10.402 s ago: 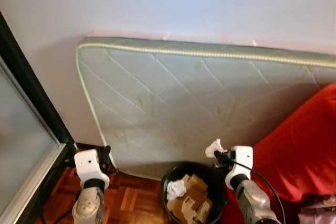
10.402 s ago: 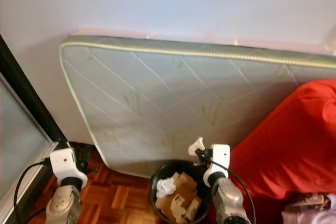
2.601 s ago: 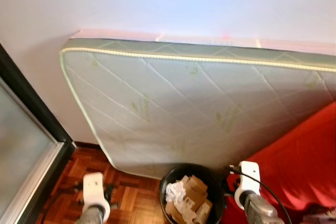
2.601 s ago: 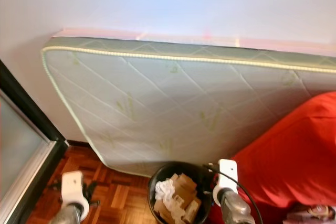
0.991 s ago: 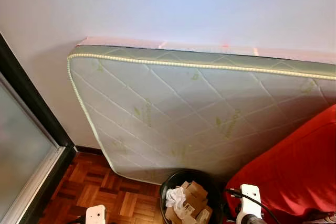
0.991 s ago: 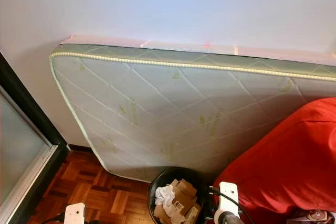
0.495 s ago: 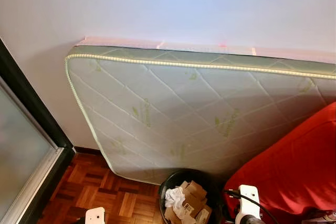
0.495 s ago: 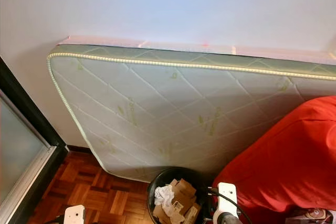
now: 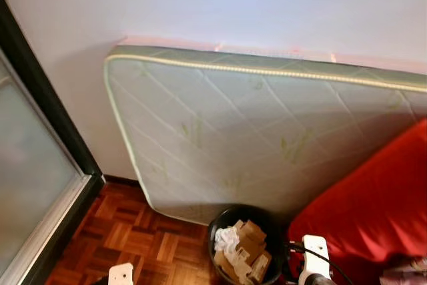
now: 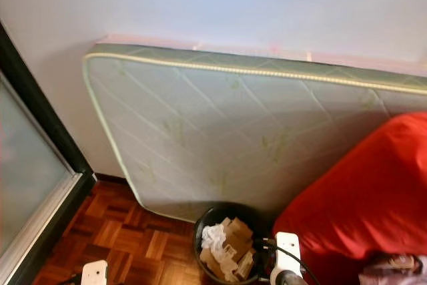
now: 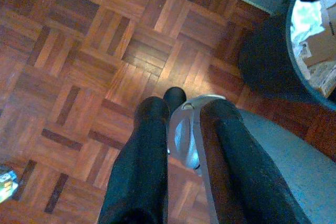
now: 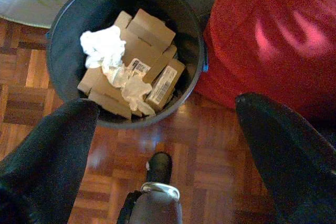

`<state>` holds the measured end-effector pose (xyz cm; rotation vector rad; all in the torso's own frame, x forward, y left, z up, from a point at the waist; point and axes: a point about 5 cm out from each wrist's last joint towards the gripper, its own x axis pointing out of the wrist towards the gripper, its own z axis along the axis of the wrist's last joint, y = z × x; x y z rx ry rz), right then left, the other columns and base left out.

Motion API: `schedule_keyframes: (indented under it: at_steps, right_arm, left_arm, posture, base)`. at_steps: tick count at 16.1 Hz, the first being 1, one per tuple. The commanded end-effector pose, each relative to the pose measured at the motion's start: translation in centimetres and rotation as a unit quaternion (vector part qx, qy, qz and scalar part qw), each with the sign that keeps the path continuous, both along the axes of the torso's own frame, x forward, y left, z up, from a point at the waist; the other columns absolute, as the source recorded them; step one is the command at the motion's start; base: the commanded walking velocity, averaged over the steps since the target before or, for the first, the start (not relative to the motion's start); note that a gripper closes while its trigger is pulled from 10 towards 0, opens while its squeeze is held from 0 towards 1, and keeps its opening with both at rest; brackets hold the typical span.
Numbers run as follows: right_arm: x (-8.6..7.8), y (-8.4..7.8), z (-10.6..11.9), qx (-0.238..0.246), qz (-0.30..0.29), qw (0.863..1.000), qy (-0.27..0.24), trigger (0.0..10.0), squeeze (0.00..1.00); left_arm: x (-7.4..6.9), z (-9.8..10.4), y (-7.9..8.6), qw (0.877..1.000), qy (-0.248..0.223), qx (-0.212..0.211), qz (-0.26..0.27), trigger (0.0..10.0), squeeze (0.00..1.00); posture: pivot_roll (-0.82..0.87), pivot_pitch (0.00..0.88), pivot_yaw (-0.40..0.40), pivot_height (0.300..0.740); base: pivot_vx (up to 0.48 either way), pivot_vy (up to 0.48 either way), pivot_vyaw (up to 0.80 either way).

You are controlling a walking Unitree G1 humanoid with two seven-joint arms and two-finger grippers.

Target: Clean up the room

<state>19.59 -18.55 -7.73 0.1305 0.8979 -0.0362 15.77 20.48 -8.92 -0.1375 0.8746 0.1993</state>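
A black trash bin (image 9: 275,226) stands on the parquet against the foot of the mattress, holding cardboard pieces (image 12: 149,32) and crumpled white paper (image 12: 102,45). My right gripper (image 12: 165,106) hangs low beside the bin, on the side away from the mattress, open wide and empty; its white wrist (image 9: 313,266) shows at the bottom of the head view. My left gripper (image 11: 185,104) hangs over bare parquet to the left of the bin. Its fingers (image 11: 147,150) stand close together and hold nothing. The left wrist (image 9: 121,275) just shows at the bottom edge.
A quilted mattress (image 9: 267,131) leans on the wall behind the bin. Red bedding (image 9: 373,211) bulges right beside the bin. A black-framed glass sliding door (image 9: 40,165) borders the left. Parquet floor (image 9: 133,238) lies between door and bin. My own foot (image 12: 157,169) shows below.
Ten seconds ago my right gripper held a crumpled white paper above the bin; it is now open, empty and lowered. Both arms have dropped. The camera has swung slightly left.
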Motion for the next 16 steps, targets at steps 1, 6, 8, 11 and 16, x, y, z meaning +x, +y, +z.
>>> schedule_keyframes:
  at_steps: [1, 6, 8, 11, 16]
  right_arm:
    - [-0.38, 0.04, -0.23, 0.001, 0.001, 1.000, 0.010, 10.0, 0.00]
    - [-0.41, 0.11, -0.24, 0.003, 0.005, 1.000, 0.010, 10.0, 0.00]
    - [-0.42, 0.12, -0.25, 0.002, 0.007, 1.000, 0.010, 10.0, 0.00]
    - [-0.43, 0.05, -0.24, 0.001, 0.009, 1.000, 0.011, 10.0, 0.00]
    - [-0.51, 0.21, -0.33, 0.007, 0.006, 1.000, 0.018, 10.0, 0.00]
  left_arm:
    - [-0.66, -0.28, 0.33, 1.000, 0.018, 0.003, -0.002, 10.0, 0.00]
    - [-0.77, -0.33, 0.33, 1.000, 0.020, 0.002, -0.002, 10.0, 0.00]
    - [-0.85, -0.36, 0.31, 1.000, 0.022, 0.002, -0.001, 10.0, 0.00]
    - [-0.81, -0.37, 0.22, 1.000, 0.022, 0.002, -0.001, 10.0, 0.00]
    - [-0.77, -0.36, 0.24, 1.000, 0.023, 0.001, 0.001, 10.0, 0.00]
  posture:
    - [0.11, 0.000, -0.031, 0.740]
    - [0.11, 0.000, -0.033, 0.740]
    - [0.11, 0.000, -0.035, 0.740]
    - [0.11, 0.000, -0.036, 0.740]
    - [0.11, 0.000, -0.038, 0.740]
  base:
    - [-0.285, 0.000, 0.00]
    - [-0.285, 0.000, 0.00]
    - [-0.283, 0.000, 0.00]
    - [-0.187, 0.000, 0.00]
    - [0.000, 0.000, -0.16]
